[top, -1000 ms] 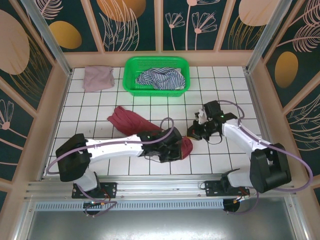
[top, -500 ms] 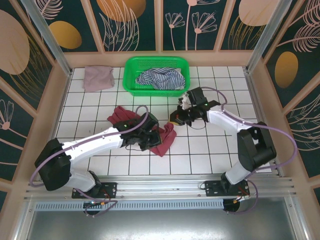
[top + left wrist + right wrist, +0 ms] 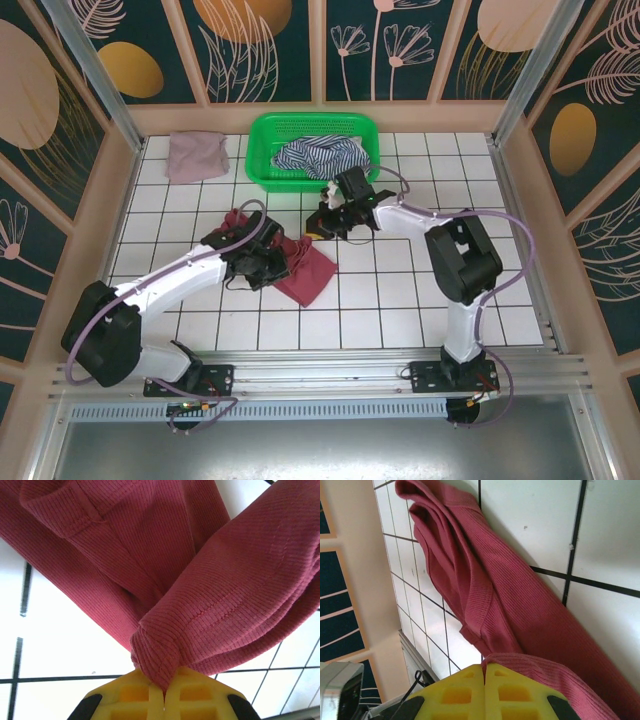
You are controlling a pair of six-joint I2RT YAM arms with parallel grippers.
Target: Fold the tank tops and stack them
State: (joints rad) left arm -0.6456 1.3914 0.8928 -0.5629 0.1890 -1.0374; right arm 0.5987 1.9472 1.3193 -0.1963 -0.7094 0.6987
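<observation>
Moved: since a second ago both hands have swung left and toward the far side, dragging the maroon tank top (image 3: 310, 278) along.
Tank tops: three. The maroon one lies mid-tabletop (image 3: 420, 300), the mauve-pink tank top (image 3: 195, 156) in the far-left corner, and the striped tank top (image 3: 320, 157) in the basket.
Left hand (image 3: 164, 691): pressed together, pinching a bunched fold of the maroon top.
Right hand (image 3: 484, 672): pressed together on that top's ribbed edge.
Basket: one green basket (image 3: 262, 150), at the far edge.
In the way: the left arm covers the maroon top's left part.
</observation>
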